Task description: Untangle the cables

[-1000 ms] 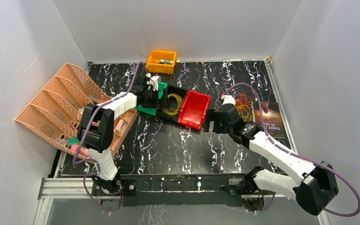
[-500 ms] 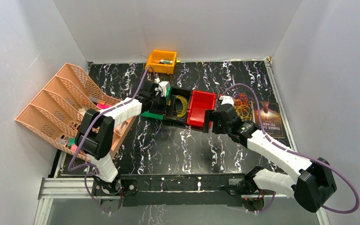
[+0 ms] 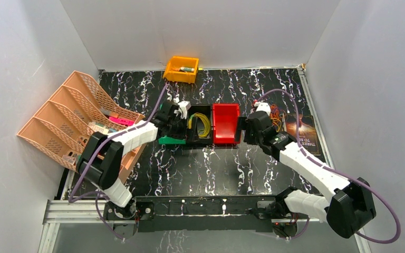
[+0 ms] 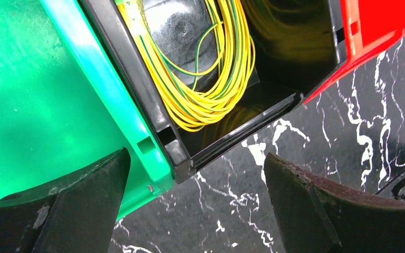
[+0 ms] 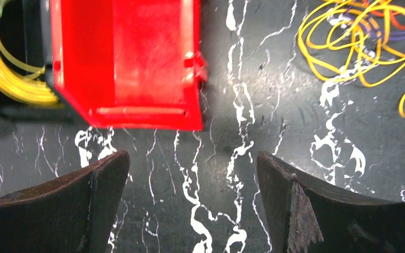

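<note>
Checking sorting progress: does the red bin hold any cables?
No, the red bin shows only bare red plastic inside, seen from the right wrist.

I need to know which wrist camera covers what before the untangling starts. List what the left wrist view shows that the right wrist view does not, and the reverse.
Only the left wrist view: the green bin, standing against the black bin.
Only the right wrist view: the loose cable tangle of yellow, orange and purple wire, lying on the table to the right of the red bin and apart from it.
Both: the red bin, the yellow coil inside the black bin, and the marbled table.
</note>
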You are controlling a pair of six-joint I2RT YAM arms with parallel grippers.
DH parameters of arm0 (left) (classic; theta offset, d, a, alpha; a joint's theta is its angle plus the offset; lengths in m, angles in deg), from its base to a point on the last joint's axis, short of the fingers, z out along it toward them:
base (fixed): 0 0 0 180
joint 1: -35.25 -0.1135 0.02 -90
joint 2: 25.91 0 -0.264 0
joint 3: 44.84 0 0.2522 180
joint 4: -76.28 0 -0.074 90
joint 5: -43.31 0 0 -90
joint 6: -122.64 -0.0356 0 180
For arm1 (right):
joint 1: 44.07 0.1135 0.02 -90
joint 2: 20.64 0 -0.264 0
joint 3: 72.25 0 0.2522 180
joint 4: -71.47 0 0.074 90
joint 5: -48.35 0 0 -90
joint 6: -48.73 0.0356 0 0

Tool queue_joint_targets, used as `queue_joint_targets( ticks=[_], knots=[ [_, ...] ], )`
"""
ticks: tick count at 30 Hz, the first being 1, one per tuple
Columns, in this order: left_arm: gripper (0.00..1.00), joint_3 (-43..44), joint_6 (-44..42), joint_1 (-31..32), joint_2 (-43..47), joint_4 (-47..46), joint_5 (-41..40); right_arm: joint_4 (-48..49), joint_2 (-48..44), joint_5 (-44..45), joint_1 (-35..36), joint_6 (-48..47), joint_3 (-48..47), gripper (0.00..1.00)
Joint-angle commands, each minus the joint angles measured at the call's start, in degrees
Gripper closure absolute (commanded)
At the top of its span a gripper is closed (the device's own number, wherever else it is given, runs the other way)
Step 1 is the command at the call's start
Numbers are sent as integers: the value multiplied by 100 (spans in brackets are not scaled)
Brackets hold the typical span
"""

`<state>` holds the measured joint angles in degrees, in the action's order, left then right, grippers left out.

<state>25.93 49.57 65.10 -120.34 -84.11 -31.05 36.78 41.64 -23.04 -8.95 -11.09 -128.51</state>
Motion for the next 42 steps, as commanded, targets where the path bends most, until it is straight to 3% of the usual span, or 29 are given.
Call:
queue_joint_targets(
  ticks=[1, 7, 21, 33, 42],
  knots=[
    [2, -553, 152, 28, 620, 196, -147, 153, 153, -94, -281, -319, -555, 2],
    [2, -1003, 328, 72, 1321, 396, -455, 227, 335, -297, -393, -451, -630, 2],
    [2, -1359, 1079, 72, 1979, 1282, -2227, 283, 298, -582, -503, -460, -582, 2],
    [2, -1359, 1220, 74, 2513, 1556, -2588, 273, 317, -599, -523, -442, -695, 2],
    [2, -748, 854, 74, 3201, 1559, -2518, 92, 634, 421, -558, -365, -1004, 2]
  ],
)
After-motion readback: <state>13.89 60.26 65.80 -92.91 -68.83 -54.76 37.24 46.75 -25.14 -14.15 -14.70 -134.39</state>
